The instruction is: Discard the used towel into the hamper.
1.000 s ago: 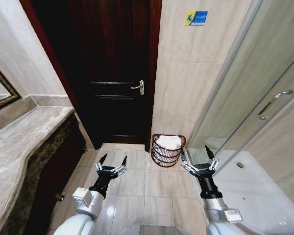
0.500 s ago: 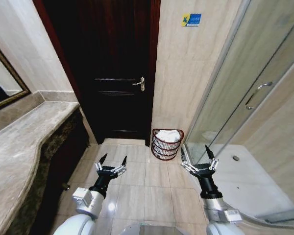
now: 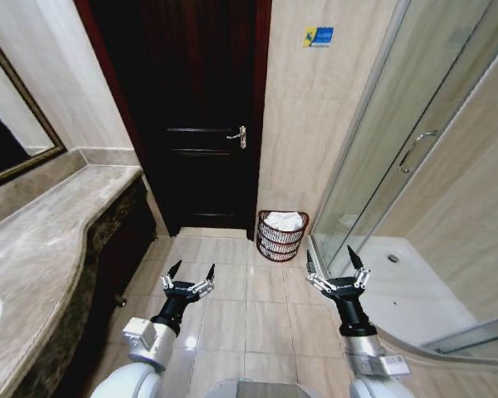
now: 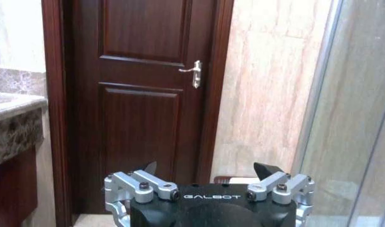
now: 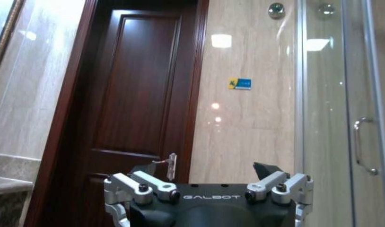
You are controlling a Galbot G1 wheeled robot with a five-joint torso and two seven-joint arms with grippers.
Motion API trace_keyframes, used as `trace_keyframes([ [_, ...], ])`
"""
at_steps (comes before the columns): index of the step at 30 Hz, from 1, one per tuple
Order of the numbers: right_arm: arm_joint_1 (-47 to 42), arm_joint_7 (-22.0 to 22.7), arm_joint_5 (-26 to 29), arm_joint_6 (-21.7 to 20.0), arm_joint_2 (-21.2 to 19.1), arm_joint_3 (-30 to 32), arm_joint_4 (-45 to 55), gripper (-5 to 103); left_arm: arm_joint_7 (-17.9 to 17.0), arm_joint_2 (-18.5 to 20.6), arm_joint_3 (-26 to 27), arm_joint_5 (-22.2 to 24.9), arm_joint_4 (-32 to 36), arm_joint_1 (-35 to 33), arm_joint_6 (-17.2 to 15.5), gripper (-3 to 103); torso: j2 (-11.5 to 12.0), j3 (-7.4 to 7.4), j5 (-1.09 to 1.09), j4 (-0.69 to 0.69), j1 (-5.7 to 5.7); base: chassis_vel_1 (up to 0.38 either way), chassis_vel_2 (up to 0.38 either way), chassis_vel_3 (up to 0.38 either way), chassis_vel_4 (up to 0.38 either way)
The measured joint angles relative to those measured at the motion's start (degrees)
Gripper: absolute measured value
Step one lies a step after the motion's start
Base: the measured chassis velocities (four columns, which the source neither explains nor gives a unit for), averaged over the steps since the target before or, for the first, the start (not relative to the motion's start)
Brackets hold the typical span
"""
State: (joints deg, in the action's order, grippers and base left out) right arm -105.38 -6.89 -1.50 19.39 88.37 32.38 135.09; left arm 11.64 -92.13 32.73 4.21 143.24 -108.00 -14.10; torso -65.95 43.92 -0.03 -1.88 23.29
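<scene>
One hamper point(image 3: 282, 235) stands on the tiled floor point(image 3: 232, 307) at the far wall, just right of the dark wooden door point(image 3: 201, 124) and left of the glass shower enclosure point(image 3: 398, 157). One white towel point(image 3: 285, 220) lies inside it, bunched at the top. Both grippers are held low and near, well apart from the hamper: left gripper point(image 3: 191, 274) to its near left, right gripper point(image 3: 332, 261) to its near right. Each has its fingers spread wide, holding nothing. One marble counter point(image 3: 41, 249) runs along the left.
</scene>
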Motion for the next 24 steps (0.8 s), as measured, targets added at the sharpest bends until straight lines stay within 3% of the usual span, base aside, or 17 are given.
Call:
trace_keyframes([
  [24,0.0,0.0,0.0,0.0,0.0,0.0,0.0,100,0.0,0.0,0.0,0.0,0.0,0.0,0.0,100,0.0,0.00,0.03,0.00,0.00,0.150,-0.150,-0.153,0.147],
])
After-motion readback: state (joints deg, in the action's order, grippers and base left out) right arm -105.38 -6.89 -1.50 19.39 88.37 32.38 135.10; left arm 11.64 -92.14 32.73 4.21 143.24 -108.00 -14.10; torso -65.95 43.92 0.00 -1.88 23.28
